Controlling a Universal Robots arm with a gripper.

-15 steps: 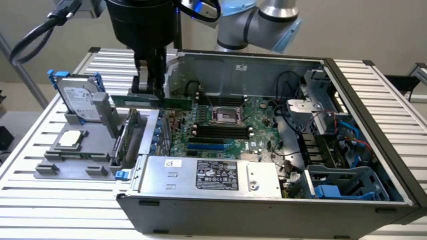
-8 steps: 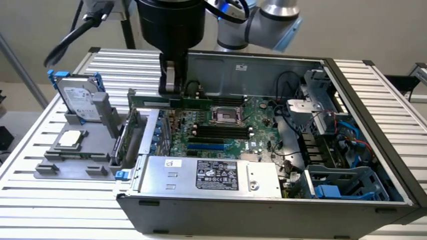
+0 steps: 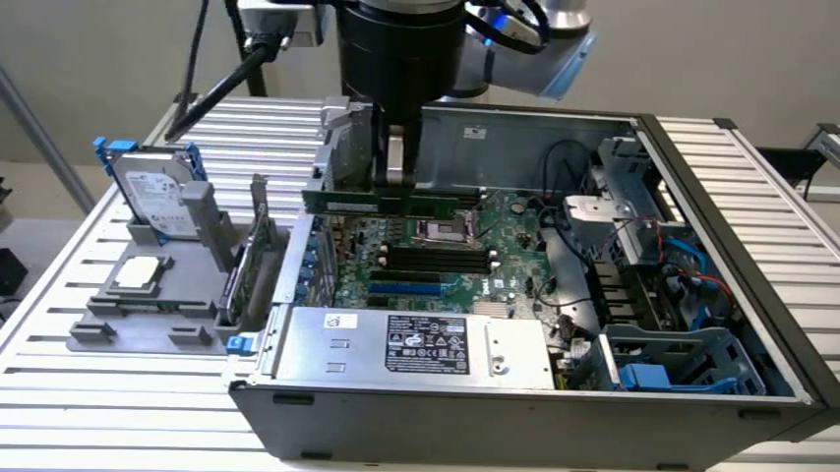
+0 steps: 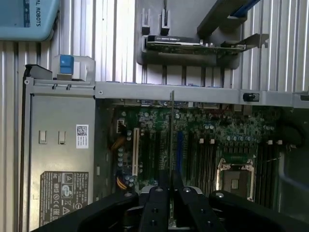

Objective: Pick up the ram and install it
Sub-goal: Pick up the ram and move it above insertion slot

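Observation:
The ram is a long, narrow green stick held level above the motherboard inside the open computer case. My gripper comes down from above and is shut on the middle of its upper edge. In the wrist view the ram is edge-on, a thin line running out from between my fingers. It hangs over the row of black and blue memory slots, apart from them. These slots lie just in front of the processor socket.
The case's metal wall rings the board, with the power supply in front and a drive cage at the exterior view's right. Outside, at the left, a grey holder carries a hard drive, a processor chip and an upright expansion card.

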